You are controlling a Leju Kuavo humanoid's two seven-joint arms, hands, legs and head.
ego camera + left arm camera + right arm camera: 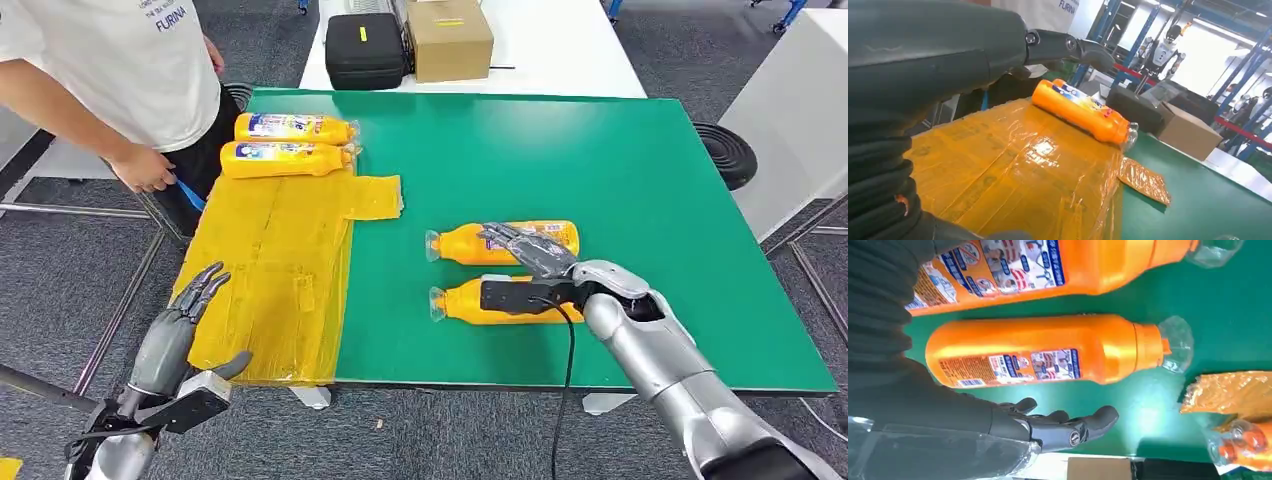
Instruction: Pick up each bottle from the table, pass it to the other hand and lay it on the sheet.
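Two orange bottles lie on the green table [620, 170]: a far one [455, 245] [1048, 350] and a near one [462, 304] [1048, 265], clear caps pointing toward the sheet. My right hand [525, 250] [1058, 422] hovers over the far bottle, fingers spread and holding nothing. The yellow sheet [280, 270] [1023, 165] covers the table's left end. Two more orange bottles [290, 128] [285, 158] [1078, 112] lie on its far end. My left hand [185, 325] [948, 55] hangs empty with straight fingers just off the sheet's near left corner.
A person [120, 70] stands at the far left, one hand [145, 170] beside the sheet's far edge. A black case [365, 48] and a cardboard box [450, 38] sit on the white table beyond. A black round stool [725, 152] stands at the right.
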